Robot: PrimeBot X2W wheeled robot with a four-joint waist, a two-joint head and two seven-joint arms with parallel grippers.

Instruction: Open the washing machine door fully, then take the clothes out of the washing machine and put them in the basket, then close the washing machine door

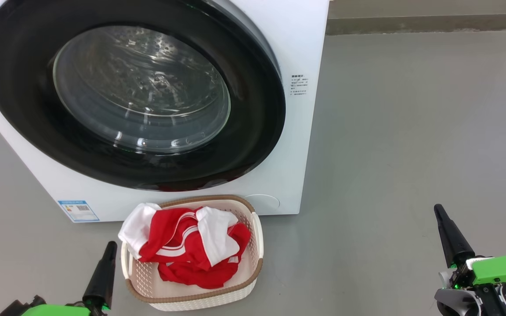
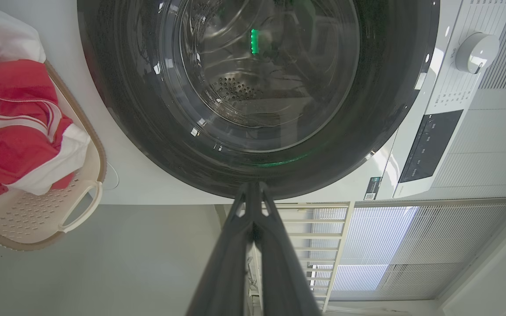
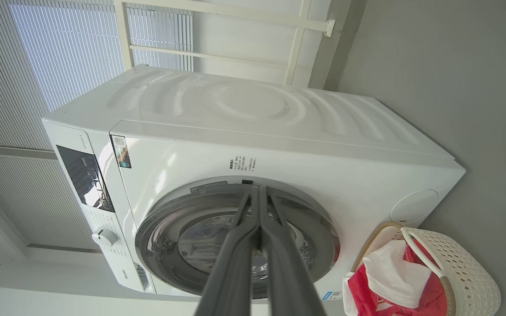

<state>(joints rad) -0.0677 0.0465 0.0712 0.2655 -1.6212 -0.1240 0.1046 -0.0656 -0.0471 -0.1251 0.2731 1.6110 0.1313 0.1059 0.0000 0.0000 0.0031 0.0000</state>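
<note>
The smooth grey floor [image 1: 411, 131] carries the big white washing machine [image 1: 301, 48] and, just before its front, the cream basket [image 1: 191, 303].
</note>
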